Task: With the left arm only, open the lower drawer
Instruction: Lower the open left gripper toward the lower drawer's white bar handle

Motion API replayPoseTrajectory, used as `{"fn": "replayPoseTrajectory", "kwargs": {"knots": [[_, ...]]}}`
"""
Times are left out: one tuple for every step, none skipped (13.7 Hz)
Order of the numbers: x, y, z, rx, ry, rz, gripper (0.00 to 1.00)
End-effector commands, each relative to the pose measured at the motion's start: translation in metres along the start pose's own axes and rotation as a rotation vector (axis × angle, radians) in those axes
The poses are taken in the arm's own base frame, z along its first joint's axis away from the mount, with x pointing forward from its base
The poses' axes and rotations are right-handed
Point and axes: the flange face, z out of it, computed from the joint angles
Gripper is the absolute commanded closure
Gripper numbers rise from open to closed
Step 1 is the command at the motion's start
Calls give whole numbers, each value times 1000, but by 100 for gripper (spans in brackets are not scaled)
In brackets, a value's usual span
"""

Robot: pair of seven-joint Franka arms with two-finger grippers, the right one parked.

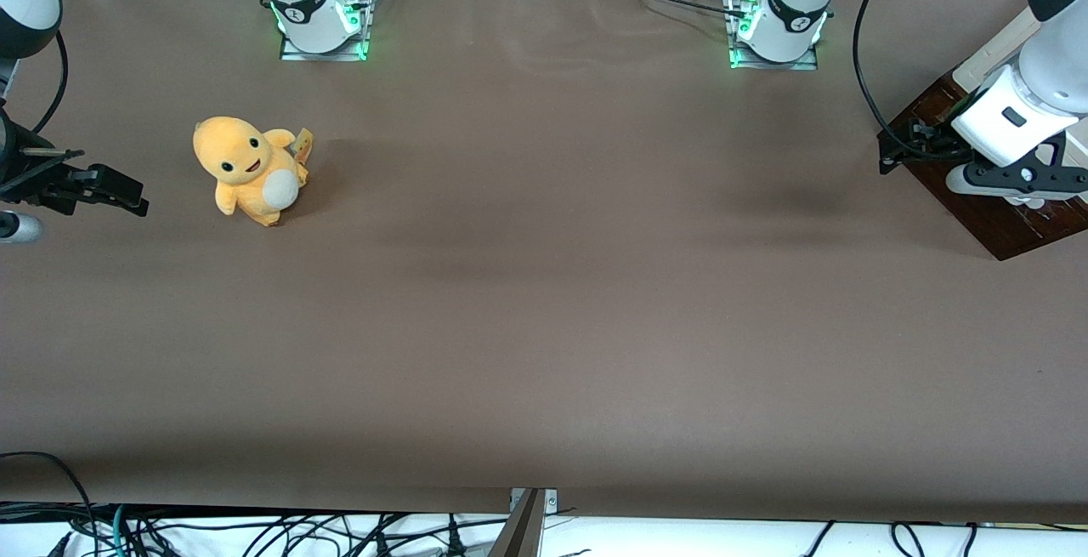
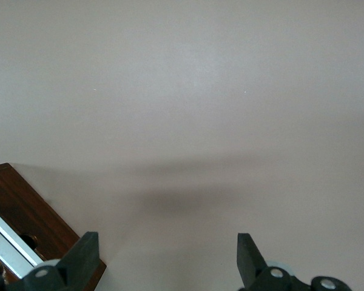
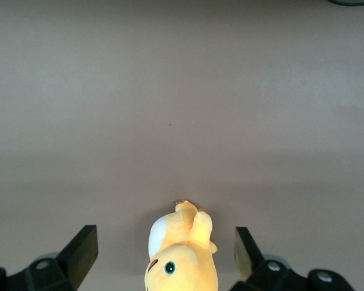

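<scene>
The left arm [image 1: 1033,89], white with a looping black cable, reaches over a dark brown wooden cabinet [image 1: 1003,217] at the working arm's end of the table. Its gripper [image 1: 892,149] hangs at the cabinet's edge that faces the parked arm's end. In the left wrist view the gripper [image 2: 168,257] is open and empty over bare table, with the cabinet corner [image 2: 24,212] beside one finger [image 2: 85,254]. A white bar handle [image 2: 6,242] shows on the cabinet. I cannot tell whether it belongs to the lower drawer, or whether that drawer is open or shut.
An orange plush toy [image 1: 248,170] sits on the brown table [image 1: 544,285] toward the parked arm's end; it also shows in the right wrist view [image 3: 182,254]. Two arm bases [image 1: 321,8] [image 1: 778,21] stand at the table's edge farthest from the front camera.
</scene>
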Motion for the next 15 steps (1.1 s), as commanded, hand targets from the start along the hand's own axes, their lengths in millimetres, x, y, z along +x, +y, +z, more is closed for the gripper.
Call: {"fn": "replayPoseTrajectory", "kwargs": {"knots": [[13,-1,6,-28,-24,-9,0],[13,-1,7,-28,-26,-7,0],[13,-1,6,-23,-24,-7,0],[13,1,7,-21,-26,-11,0],[13,3,7,-13,-26,-10,0],[13,3,7,-5,-26,-16,0],[13,0,8,16,-27,-27,0],[13,-3,8,45,-30,-28,0],[11,-8,9,88,-45,-35,0],[9,-11,11,128,-64,-64,0],[8,-14,16,162,-85,-106,0],[9,-17,21,209,-100,-145,0],[11,-18,28,273,-114,-167,0],[13,-21,38,338,-138,-191,0],[16,-18,51,401,-162,-209,0]]}}
